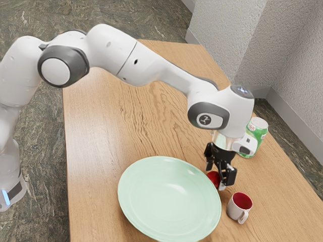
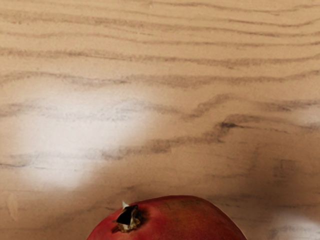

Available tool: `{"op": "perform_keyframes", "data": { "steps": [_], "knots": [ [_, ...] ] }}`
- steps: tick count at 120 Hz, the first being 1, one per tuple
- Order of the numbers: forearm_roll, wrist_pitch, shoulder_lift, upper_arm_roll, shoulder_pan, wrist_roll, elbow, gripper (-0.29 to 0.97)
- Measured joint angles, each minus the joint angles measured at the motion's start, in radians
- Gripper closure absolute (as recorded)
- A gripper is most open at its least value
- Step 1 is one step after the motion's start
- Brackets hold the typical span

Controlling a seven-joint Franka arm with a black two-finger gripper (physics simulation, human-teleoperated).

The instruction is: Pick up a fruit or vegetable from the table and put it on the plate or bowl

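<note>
1. resting on the table [image 1: 116,121], the pomegranate [image 1: 213,178] sat directly under the hand, its dried crown [image 2: 129,218] turned sideways rather than up.
2. the gripper [image 1: 220,172] was down at the fruit's level, right at it; whether it was clenched on the fruit or slack could not be told.
3. the pale green plate [image 1: 161,201] lay just beside the hand, its rim close to the fruit. a white cup [image 1: 238,205] stood near on the hand's other side, and a green can [image 1: 255,135] stood behind the wrist.
4. the step in hand looked like securing the grasp. doing it well likely meant squeezing across the fruit's widest part, since a round, smooth skin could squirt out of an off-centre pinch.
5. the lift probably needed to go straight up first, high enough to pass the plate's raised rim, then a short way across. it should keep away from the cup, which a sideways swing might tip.
</note>
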Motion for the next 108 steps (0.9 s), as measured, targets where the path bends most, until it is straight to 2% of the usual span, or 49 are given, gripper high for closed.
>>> {"op": "perform_keyframes", "data": {
  "steps": [66, 72, 94, 108],
  "knots": [
    [-0.001, 0.001, 0.020, 0.000, -0.002, 0.000, 0.000, 0.00],
    [-0.003, 0.001, 0.020, 0.000, -0.002, -0.001, 0.000, 0.06],
    [0.001, -0.002, 0.019, 0.000, -0.005, -0.003, 0.000, 0.38],
    [0.018, -0.006, 0.014, 0.000, -0.004, -0.007, 0.000, 0.39]
  ]
}}
